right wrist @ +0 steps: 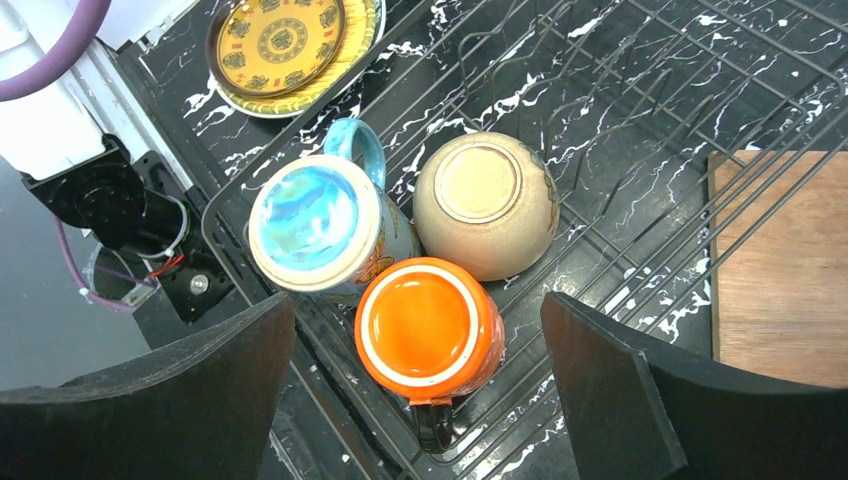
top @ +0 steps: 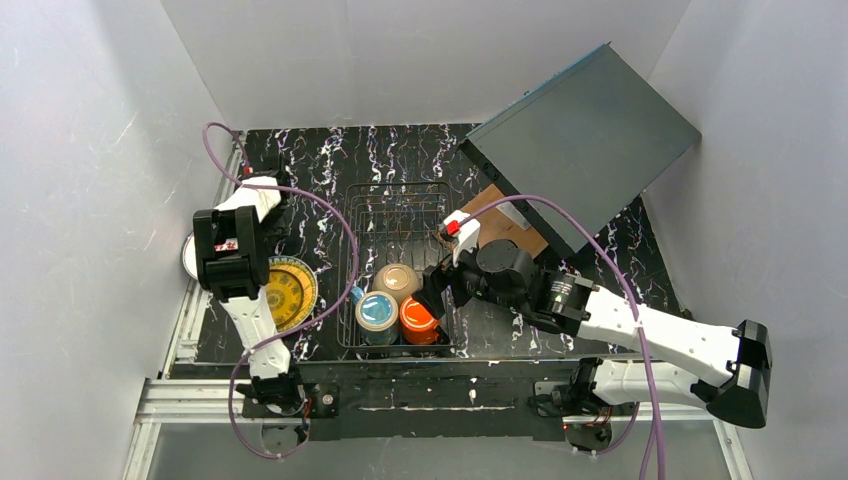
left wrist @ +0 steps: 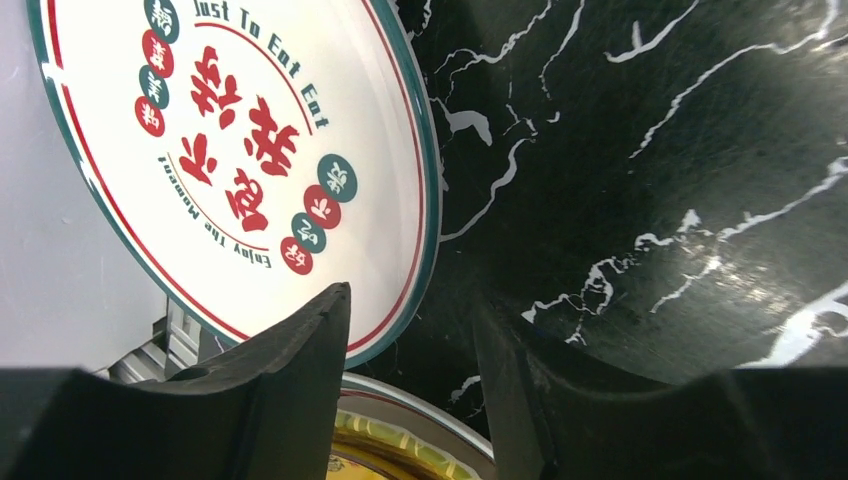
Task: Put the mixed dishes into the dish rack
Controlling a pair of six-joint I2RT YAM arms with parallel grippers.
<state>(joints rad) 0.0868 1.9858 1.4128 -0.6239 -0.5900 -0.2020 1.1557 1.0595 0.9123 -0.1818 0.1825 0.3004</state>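
Three of the six dishes were in your rectangular wire dish rack [top: 395,212] of thin dark rods, which stood on the table between your two arms. All three sat upside down, bunched at its near end and touching one another. The round white-and-tan bowl [right wrist: 487,203] was deepest in, the blue patterned mug [right wrist: 320,225] with its turquoise handle was at the near left, and the glossy orange mug [right wrist: 428,328] was at the near right.

Three plates were outside the rack, to its left. The two yellow ornate plates [top: 288,292] lay stacked flat on the table just beside the rack. The round white plate with red and green marks [left wrist: 230,150] stood tilted at the table's left edge, by the wall.

Your left gripper [left wrist: 410,365] was at that white plate. Its black fingers [left wrist: 300,380] stood partly apart with the plate's lower rim between them, and the gap was wider than the rim, so nothing was clamped. Your right gripper [right wrist: 415,300] hung over the orange mug, its fingers spread wide, and it held nothing.

Plain white walls [top: 90,150] closed in the scene on three sides. You had a black marble tabletop [top: 320,160] with white veins under everything. A large grey slanted panel [top: 585,140] leaned at the far right. A brown wooden board [right wrist: 780,270] lay just beside the rack's right side.
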